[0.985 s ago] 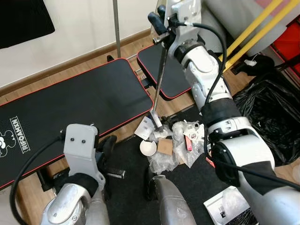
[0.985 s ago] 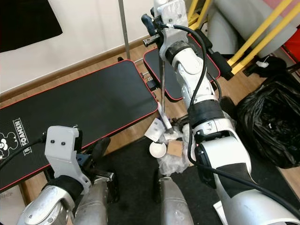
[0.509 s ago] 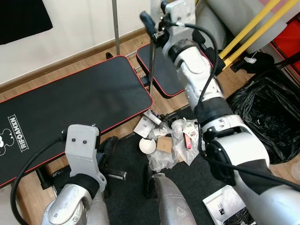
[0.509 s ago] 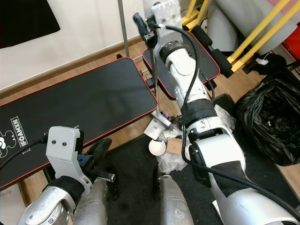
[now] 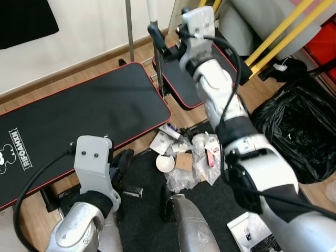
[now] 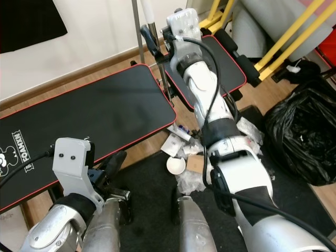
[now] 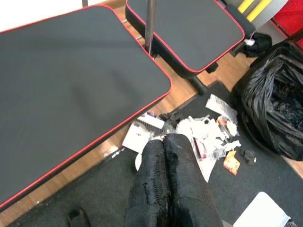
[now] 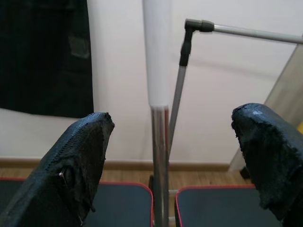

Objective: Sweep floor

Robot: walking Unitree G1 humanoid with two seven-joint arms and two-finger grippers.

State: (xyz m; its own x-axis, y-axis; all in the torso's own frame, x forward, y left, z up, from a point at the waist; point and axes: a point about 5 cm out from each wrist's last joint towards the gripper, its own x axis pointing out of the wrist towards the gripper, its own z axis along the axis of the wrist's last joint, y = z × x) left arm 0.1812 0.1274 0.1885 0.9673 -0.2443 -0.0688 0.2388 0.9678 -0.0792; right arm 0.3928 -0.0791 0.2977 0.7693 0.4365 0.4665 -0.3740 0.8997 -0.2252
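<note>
Left claw (image 7: 165, 184): fingers pressed together, empty, held high over the dark mat.
Litter (image 5: 191, 157): paper cup, wrappers and plastic heaped on the floor beside the padded bench (image 5: 79, 115), unswept.
Broom handle (image 8: 158, 142): upright between the benches.
Right claw (image 8: 165, 156): spread wide in front of the handle, not gripping.
Risk: the unheld handle could topple, likely if a finger nudges it.

Litter pile (image 5: 191, 155) beside black bench (image 5: 79, 115)

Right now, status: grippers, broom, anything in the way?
Right gripper open in front of upright broom handle. Left gripper shut, idle. Litter pile beside black bench; bin bag to the right.
</note>
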